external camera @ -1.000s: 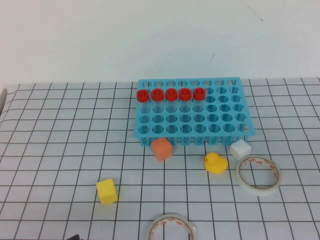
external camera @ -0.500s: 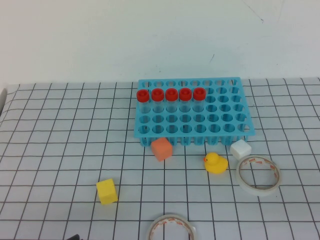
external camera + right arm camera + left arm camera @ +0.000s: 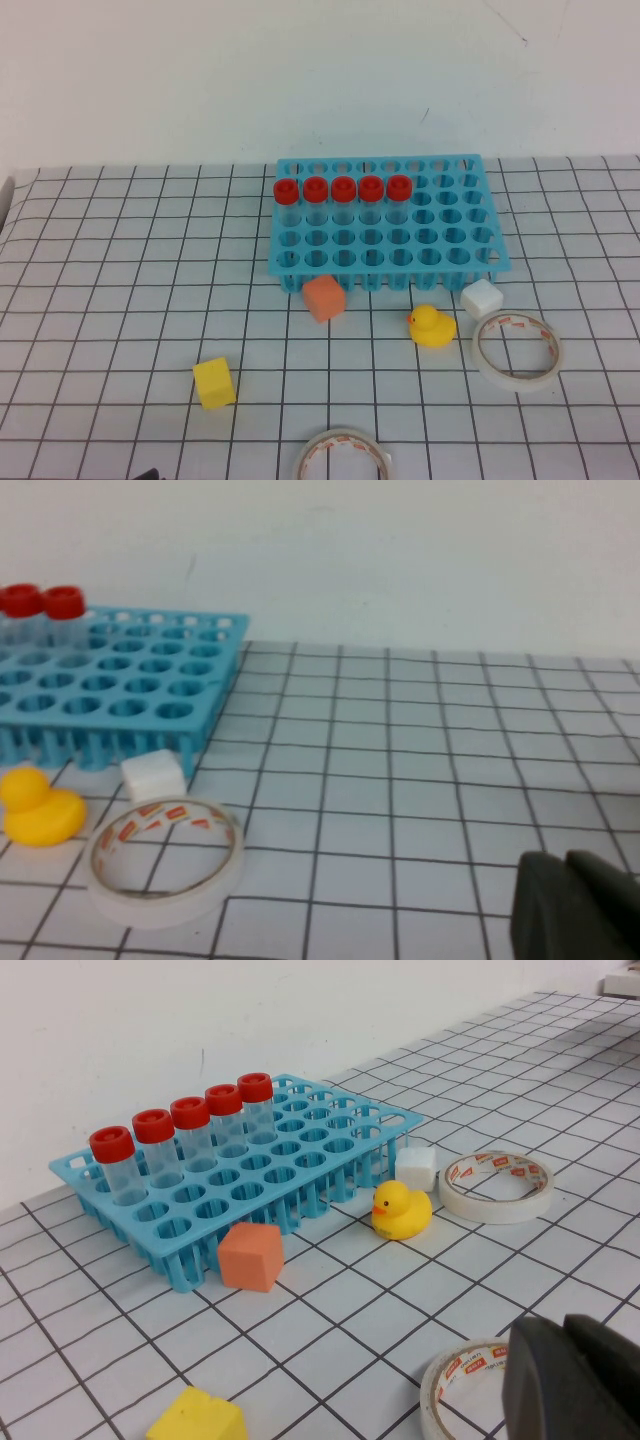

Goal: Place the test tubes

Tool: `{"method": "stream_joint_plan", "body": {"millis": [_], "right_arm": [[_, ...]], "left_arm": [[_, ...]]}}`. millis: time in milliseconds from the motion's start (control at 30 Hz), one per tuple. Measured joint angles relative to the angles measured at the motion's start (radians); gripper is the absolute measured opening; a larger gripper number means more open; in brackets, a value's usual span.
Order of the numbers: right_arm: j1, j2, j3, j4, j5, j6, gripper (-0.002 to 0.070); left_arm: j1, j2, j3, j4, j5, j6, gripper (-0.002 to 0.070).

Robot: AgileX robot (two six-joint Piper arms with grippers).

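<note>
A blue test-tube rack (image 3: 470, 245) stands at the back middle of the gridded table. Several clear tubes with red caps (image 3: 343, 190) stand upright in one row of its left half; the other holes show nothing in them. The left wrist view has the same rack (image 3: 330, 1175) and tubes (image 3: 190, 1125). My left gripper (image 3: 565, 1380) is shut and holds nothing, low by the near tape roll (image 3: 455, 1400). Shut and likewise holding nothing, my right gripper (image 3: 570, 905) hovers over bare grid to the right of the rack (image 3: 215, 695). Only the tip of one gripper shows in the high view.
In front of the rack lie an orange cube (image 3: 323, 298), a yellow duck (image 3: 431, 326), a white cube (image 3: 481, 296) and a tape roll (image 3: 516, 349). A yellow cube (image 3: 214, 383) sits nearer left. A second tape roll (image 3: 342, 455) is at the front edge.
</note>
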Motion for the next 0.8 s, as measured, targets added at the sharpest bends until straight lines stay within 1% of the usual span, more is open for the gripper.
{"method": "stream_joint_plan", "body": {"millis": [67,267,500,800], "right_arm": [[-0.037,-0.043,0.002,0.028,0.033,-0.01,-0.0001],[-0.05,-0.104,0.002,0.054,0.126,-0.012,-0.0001],[-0.05,-0.121,0.069,0.058,0.127,-0.012,-0.0001],[-0.05,-0.121,0.068,0.031,0.169,0.02,-0.0001]], "left_arm": [[0.0,0.0,0.0,0.0,0.0,0.0,-0.0002],[0.0,0.0,0.0,0.0,0.0,0.0,-0.0002],[0.0,0.0,0.0,0.0,0.0,0.0,-0.0002],[0.0,0.0,0.0,0.0,0.0,0.0,-0.0002]]}}
